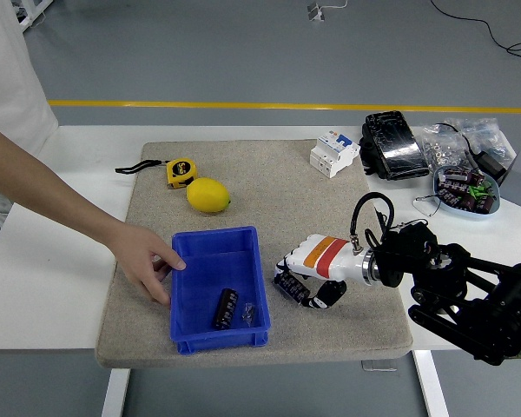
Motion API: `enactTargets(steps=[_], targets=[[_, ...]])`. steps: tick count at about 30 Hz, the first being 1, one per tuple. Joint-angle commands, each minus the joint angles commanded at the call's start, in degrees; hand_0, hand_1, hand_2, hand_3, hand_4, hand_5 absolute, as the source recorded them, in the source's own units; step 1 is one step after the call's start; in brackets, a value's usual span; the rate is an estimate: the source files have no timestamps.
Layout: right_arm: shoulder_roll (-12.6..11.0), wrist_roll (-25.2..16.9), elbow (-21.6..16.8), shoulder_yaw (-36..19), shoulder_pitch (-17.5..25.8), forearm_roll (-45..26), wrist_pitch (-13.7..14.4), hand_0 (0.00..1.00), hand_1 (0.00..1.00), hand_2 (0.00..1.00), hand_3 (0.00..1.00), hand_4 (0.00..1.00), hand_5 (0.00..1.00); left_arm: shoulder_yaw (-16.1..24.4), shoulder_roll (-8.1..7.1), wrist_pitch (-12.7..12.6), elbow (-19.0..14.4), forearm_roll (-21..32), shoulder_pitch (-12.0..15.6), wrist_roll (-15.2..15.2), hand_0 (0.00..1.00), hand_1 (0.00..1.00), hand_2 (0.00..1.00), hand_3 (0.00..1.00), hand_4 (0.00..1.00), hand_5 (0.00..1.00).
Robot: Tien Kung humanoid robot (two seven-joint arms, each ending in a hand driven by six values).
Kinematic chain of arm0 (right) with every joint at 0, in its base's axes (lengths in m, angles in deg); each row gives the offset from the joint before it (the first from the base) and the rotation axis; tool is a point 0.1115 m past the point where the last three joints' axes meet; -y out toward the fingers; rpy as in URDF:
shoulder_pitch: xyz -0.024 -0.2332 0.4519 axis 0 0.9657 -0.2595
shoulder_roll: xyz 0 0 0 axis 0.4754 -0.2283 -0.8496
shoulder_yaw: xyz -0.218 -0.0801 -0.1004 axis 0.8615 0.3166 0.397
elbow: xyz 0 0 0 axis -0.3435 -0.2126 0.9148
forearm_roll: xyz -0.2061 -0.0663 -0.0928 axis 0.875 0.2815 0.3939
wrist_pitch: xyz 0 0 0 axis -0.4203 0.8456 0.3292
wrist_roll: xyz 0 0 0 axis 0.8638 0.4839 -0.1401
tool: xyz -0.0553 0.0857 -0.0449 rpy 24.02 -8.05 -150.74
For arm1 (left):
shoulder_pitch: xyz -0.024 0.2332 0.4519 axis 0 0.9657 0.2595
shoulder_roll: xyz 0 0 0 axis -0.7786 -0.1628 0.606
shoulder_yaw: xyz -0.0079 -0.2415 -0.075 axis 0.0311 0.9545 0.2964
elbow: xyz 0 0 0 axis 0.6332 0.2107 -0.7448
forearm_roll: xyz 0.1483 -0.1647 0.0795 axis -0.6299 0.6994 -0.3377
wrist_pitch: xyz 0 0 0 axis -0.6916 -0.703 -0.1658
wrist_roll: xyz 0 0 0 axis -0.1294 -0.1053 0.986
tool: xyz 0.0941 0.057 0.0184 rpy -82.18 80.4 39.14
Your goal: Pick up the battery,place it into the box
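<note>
**Battery held just right of the blue box**

We see the battery (291,287) as a short dark cylinder with pale print on its wrap, lying tilted, its upper end toward 10 o'clock. It sits in the right robot hand (306,280), whose fingers are curled around it, just past the right wall of the blue box (219,239); we cannot tell whether it touches the mat. A second dark battery (225,308) already lies inside the box, near its front, beside a small clear piece (248,310).

The right arm enters from 4 o'clock and runs low across the surface (87,156), the white palm with its orange and red bands pointing toward 9 o'clock, knuckles up.

A person's hand (146,258) rests on the left rim of the box, the forearm coming in from 10 o'clock.

The box stands at the front of a grey mat (269,182), close to the near edge. Behind it, toward 12 o'clock, the mat is bare up to a lemon (208,195) and a yellow tape measure (181,172). A white breaker (333,153) stands at the mat's far right corner.
</note>
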Motion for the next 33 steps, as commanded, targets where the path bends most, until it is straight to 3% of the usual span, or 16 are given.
enactTargets(steps=[11, 21, 33], targets=[[-1.22, 0.54, -1.13, -4.96, -0.88, 0.88, -0.69, 0.437, 0.429, 0.482, 0.483, 0.606, 0.03, 0.2, -0.2, 0.17, 0.01, -0.45, 0.09, -0.24, 0.537, 0.492, 0.558, 0.595, 0.68, 0.561], [-0.38, 1.11, -5.56, -9.96, -2.49, 1.66, -1.01, 0.437, 0.43, 0.485, 0.486, 0.605, 0.031, 0.59, -0.3, 0.24, 0.02, -1.1, 0.18, -0.46, 0.536, 0.491, 0.559, 0.596, 0.68, 0.561], [2.0, 1.41, -9.82, -3.43, -4.14, 1.46, -1.66, 0.468, 0.444, 0.505, 0.495, 0.615, 0.039, 1.83, -0.45, 0.31, -0.01, -3.14, 0.43, -1.16, 0.529, 0.487, 0.558, 0.597, 0.681, 0.565]])
